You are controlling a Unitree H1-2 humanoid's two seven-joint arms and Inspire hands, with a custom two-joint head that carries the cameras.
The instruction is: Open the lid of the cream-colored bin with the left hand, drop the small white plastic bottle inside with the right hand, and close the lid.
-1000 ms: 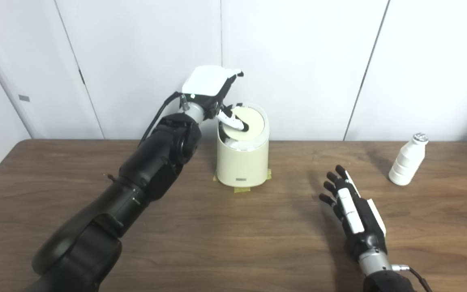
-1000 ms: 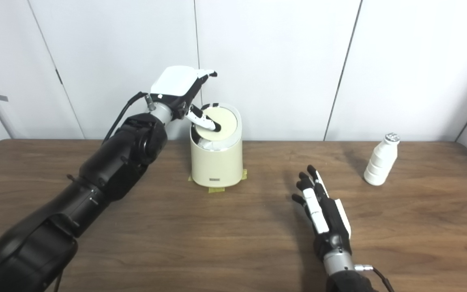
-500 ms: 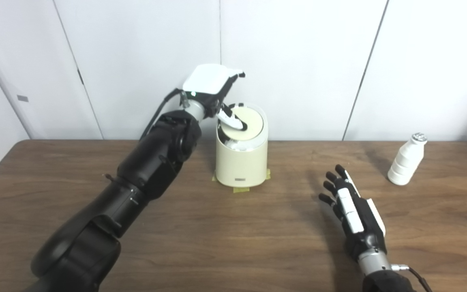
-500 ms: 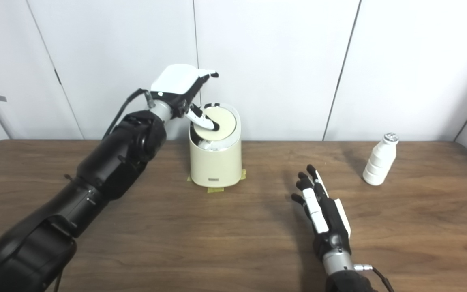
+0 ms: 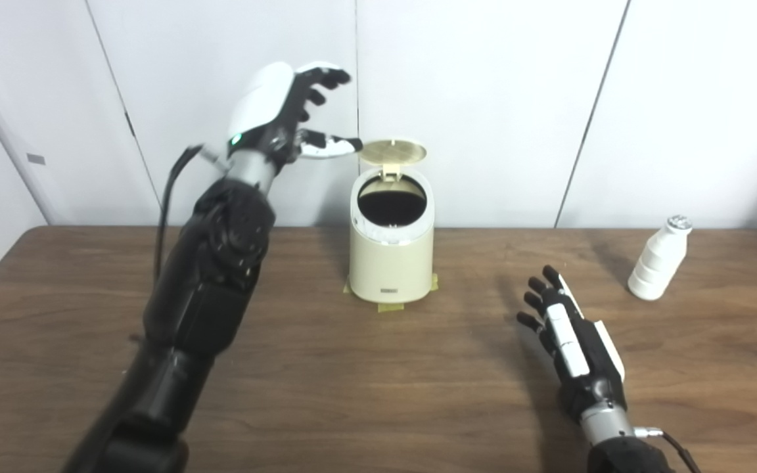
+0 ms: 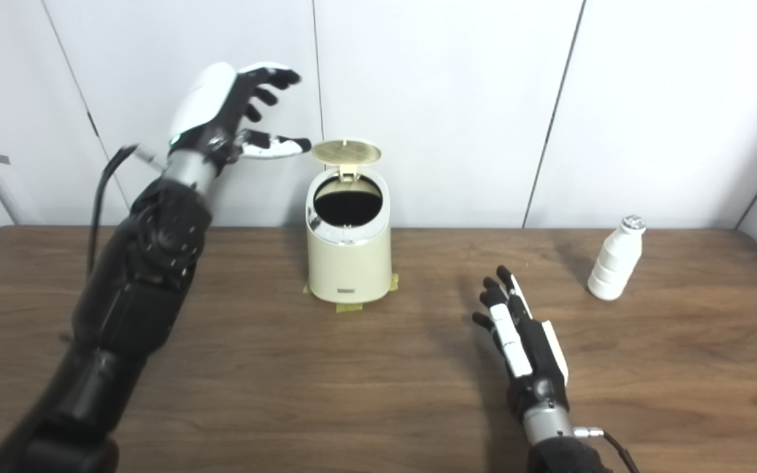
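Observation:
The cream-colored bin [image 5: 390, 263] stands at the back middle of the table, its mouth dark and uncovered. Its round lid [image 5: 393, 151] is swung up on the rear hinge, standing steeply behind the opening. My left hand [image 5: 280, 115] is raised to the upper left of the bin, open, fingers spread, its thumb tip close to the lid's left edge. The small white plastic bottle [image 5: 658, 259] stands upright at the far right. My right hand [image 5: 569, 341] lies open and low over the table, well left of the bottle and in front of it.
Yellow tape [image 5: 388, 305] marks the bin's foot on the brown wooden table [image 5: 326, 387]. White wall panels [image 5: 483, 98] rise right behind the bin and the bottle.
The lid, pressed down by my left thumb before, has sprung up. My left hand has lifted off it and drawn back to the upper left. The right hand and the bottle stayed put.

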